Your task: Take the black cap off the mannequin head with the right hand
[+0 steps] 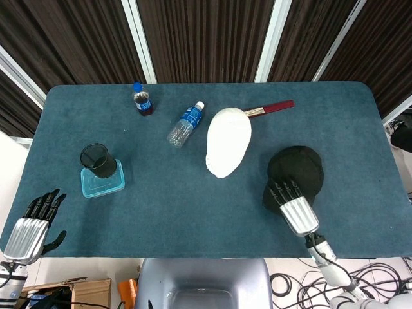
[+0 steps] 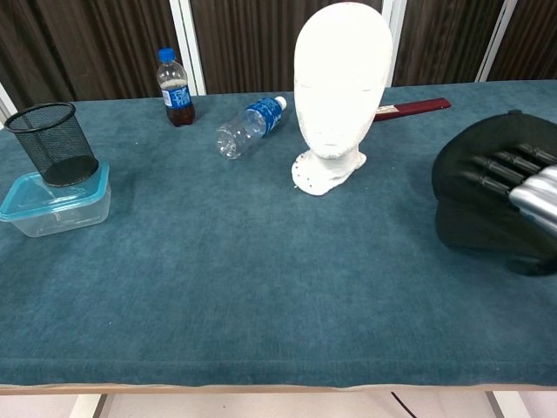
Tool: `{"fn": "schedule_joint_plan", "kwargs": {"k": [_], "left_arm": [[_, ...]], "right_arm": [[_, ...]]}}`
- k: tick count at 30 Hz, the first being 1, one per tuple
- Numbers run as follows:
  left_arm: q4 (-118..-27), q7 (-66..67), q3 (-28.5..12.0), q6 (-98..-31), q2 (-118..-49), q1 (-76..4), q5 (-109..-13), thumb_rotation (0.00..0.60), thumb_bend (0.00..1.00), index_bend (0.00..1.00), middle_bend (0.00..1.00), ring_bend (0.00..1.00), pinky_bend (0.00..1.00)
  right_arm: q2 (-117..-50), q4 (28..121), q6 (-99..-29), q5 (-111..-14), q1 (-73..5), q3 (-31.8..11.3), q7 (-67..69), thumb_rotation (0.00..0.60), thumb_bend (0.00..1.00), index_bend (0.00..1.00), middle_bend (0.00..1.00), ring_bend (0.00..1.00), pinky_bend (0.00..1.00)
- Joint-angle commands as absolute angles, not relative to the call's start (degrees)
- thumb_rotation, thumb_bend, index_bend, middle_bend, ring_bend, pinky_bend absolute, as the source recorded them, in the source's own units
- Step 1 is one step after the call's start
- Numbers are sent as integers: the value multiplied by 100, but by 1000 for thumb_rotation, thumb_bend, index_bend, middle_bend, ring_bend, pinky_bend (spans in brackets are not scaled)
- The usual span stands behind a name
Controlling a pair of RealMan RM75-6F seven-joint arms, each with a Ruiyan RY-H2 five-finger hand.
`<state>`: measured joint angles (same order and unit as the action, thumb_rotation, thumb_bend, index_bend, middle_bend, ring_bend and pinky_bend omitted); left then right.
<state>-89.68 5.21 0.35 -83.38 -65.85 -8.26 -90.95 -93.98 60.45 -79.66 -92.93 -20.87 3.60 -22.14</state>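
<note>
While off mannequin head [image 1: 228, 141], black cap [image 1: 297, 168] sits rounded, matte; right robot hand [image 1: 293, 205] releasing it

1. One black cap [image 1: 296, 171], off the mannequin and being released by the right hand [image 1: 293, 205].
2. One white mannequin head [image 1: 228, 141], standing bare.
3. Two bottles: one upright bottle [image 1: 141, 99] with dark drink, one clear bottle [image 1: 185, 124] lying on its side.
4. One black mesh cup [image 1: 98, 159].
5. One clear lidded container [image 1: 103, 183] with a teal lid, under the mesh cup.
6. One dark red flat stick [image 1: 271, 107] behind the head.
7. Two hands: right, and left hand [image 1: 32, 222] with fingers apart, holding nothing.
8. One blue-covered table [image 1: 161, 212].
</note>
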Motion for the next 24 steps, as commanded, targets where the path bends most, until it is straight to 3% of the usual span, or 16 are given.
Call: {"fn": "schedule_joint_plan", "kwargs": {"k": [1, 6, 13, 20, 24], "left_arm": [[-8968, 539, 32, -8330, -6590, -830, -9089, 600, 320, 0, 4, 60, 127], [-8975, 592, 39, -8306, -6607, -839, -9091, 600, 320, 0, 5, 60, 127], [-8981, 624, 53, -8311, -6620, -837, -9116, 600, 319, 0, 6, 60, 128], [-8979, 622, 50, -8458, -6614, -776, -9162, 600, 319, 0, 6, 61, 127], [-8974, 644, 49, -8471, -6616, -762, -9156, 600, 320, 0, 6, 60, 127]], "right_arm": [[-7939, 8061, -7175, -9097, -1876, 857, -3081, 600, 0, 0, 0, 0, 0], [-7217, 8960, -6797, -8887, -1876, 1021, -3648, 600, 0, 0, 0, 0, 0], [-6976, 9261, -6730, -8854, -1853, 1033, -3652, 600, 0, 0, 0, 0, 0], [-6550, 9547, -8769, -9402, -873, 980, -2458, 600, 0, 0, 0, 0, 0], [-6698, 9214, -9511, -8908, -309, 691, -1765, 600, 0, 0, 0, 0, 0]]}}
